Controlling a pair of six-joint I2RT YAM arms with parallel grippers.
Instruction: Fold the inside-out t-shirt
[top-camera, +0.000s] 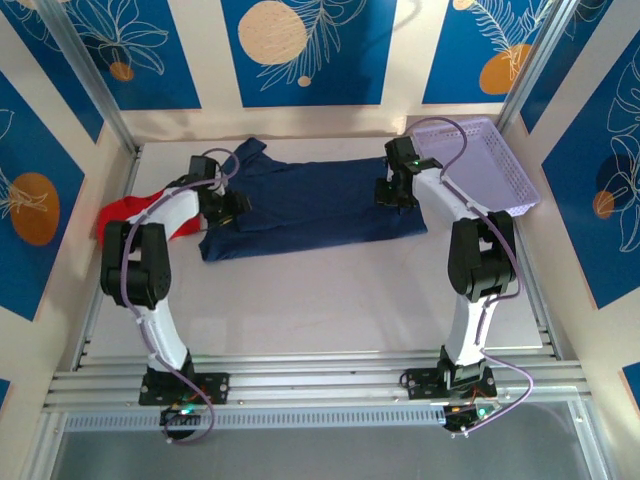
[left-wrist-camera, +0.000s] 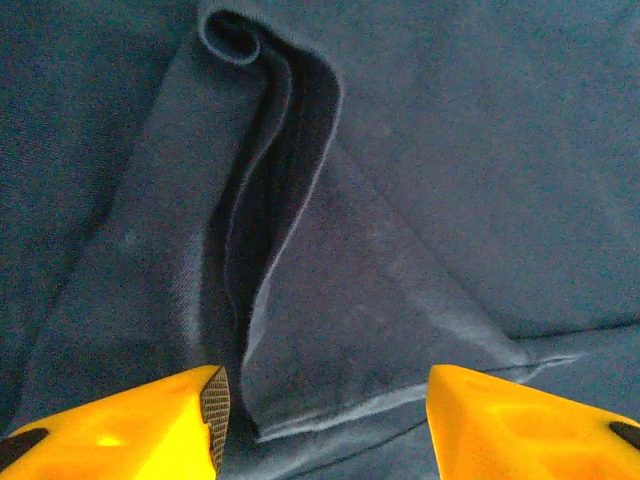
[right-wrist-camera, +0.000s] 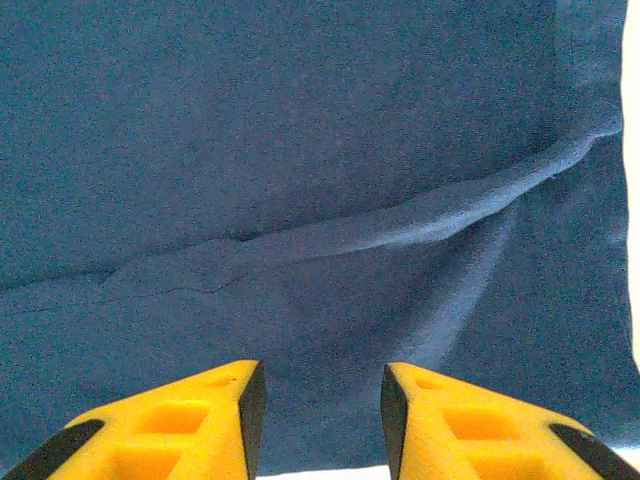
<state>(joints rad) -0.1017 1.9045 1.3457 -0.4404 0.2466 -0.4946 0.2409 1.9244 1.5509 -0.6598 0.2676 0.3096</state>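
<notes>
Top external first: where does the t-shirt (top-camera: 310, 205) lie? (Ana)

On the far half of the table (top-camera: 330, 300), doubled into a long band. Its long axis runs left to right. A red garment (top-camera: 122, 212) sits just off its left end, and a basket (top-camera: 490, 160) is in the far right corner. (Ben)

And the arms? (Ana)

One at each end. The left gripper (top-camera: 232, 208) hangs over the left end and the right gripper (top-camera: 393, 195) over the right end, so each is equally near its own side. (Ben)

Holding cloth? (Ana)

No. Left wrist shows yellow fingers (left-wrist-camera: 150, 420) spread wide with nothing between them and a loose folded flap just ahead. Right wrist shows much the same: fingers (right-wrist-camera: 180, 420) parted and empty, a long crease running across ahead, bare table at the cloth's edge. (Ben)

So what does the next move hang on? (Ana)

On that left-right axis, I'd judge. The band wants one end brought across to the other, and each arm has its end straight below its fingers, not off to a side. (Ben)
</notes>
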